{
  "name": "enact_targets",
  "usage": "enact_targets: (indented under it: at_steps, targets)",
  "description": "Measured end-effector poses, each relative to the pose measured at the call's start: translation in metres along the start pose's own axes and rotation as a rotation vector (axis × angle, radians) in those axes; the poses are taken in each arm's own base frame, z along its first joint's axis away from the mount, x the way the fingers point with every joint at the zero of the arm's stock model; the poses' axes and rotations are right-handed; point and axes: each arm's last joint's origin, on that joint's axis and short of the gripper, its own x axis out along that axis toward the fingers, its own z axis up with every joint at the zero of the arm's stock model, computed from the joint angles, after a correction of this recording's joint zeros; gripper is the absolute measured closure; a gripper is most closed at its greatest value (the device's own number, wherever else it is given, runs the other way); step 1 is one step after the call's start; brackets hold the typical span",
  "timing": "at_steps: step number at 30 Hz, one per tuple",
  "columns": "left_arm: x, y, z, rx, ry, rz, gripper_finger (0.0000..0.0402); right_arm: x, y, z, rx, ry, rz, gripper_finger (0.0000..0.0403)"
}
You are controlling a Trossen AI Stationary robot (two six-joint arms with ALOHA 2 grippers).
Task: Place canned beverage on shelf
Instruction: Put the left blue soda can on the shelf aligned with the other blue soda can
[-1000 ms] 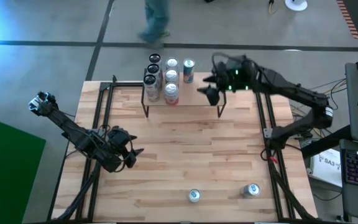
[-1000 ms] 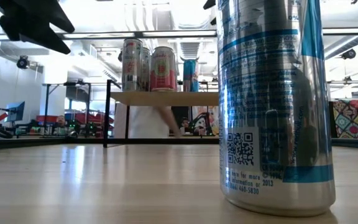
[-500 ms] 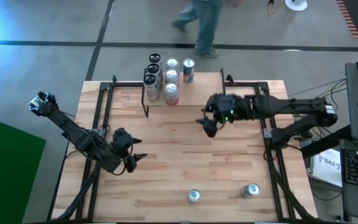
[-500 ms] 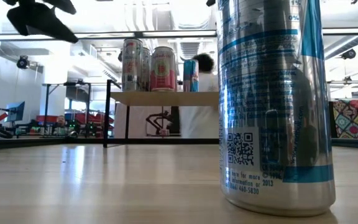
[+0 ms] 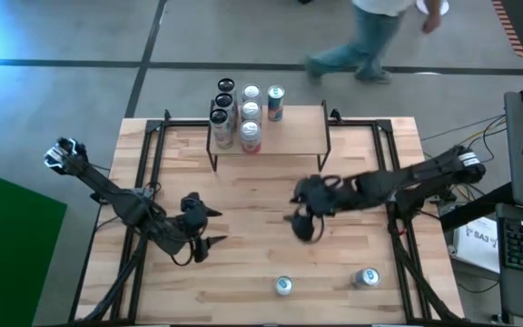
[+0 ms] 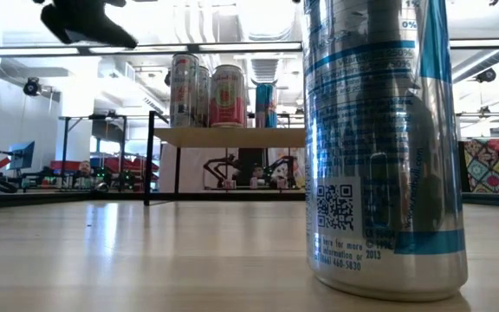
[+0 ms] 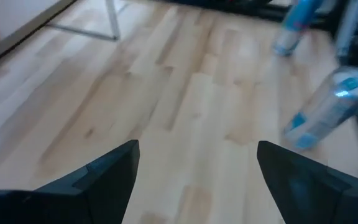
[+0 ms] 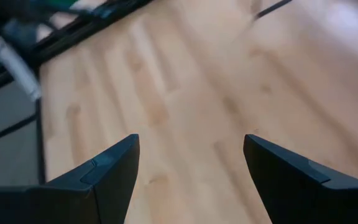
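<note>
Shelf [image 5: 289, 136] holds seven cans [image 5: 249, 112].

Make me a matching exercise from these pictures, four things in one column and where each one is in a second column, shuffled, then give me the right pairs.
Things:
1. red can
2. left gripper
3. right gripper
4. two silver cans

Places:
A. open, over the middle of the table, right of centre
B. standing on the table near its front edge
C. on the shelf, in the group at its left end
D. open, over the table's left half, empty

Pairs: 1-C, 2-D, 3-A, 4-B
</note>
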Motion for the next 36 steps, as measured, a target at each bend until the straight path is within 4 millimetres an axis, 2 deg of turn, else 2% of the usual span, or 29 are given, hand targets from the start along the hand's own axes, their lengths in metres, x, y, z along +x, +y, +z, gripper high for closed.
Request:
enact_targets:
  at_steps: [7,9,15,19,23,28,32,36]
  targets:
    - [0.010,-0.009,0.003,0.005,-0.036,-0.035,0.0090,0.042,0.036,-0.033,-0.080,0.079,0.058,0.0126]
    - [0.011,-0.010,0.002,0.000,-0.034,-0.042,0.0090,0.049,0.048,-0.040,-0.108,0.109,0.071,0.0126]
    - [0.012,-0.014,0.003,-0.009,-0.025,-0.099,0.0090,0.049,0.082,-0.049,-0.184,0.174,0.196,0.0126]
    - [0.012,-0.014,0.003,0.008,-0.023,-0.103,0.0090,0.049,0.100,-0.065,-0.292,0.209,0.249,0.0126]
    - [0.012,-0.015,0.004,0.016,-0.020,-0.119,0.0090,0.055,0.110,-0.079,-0.346,0.252,0.277,0.0119]
    - [0.012,-0.016,0.003,0.037,-0.005,-0.148,0.0090,0.057,0.122,-0.086,-0.382,0.255,0.294,0.0080]
    - [0.011,-0.017,0.003,0.040,0.012,-0.175,0.0090,0.062,0.125,-0.091,-0.395,0.268,0.289,0.0043]
    - [0.011,-0.017,0.002,0.042,0.025,-0.191,0.0090,0.072,0.125,-0.099,-0.418,0.295,0.265,0.0034]
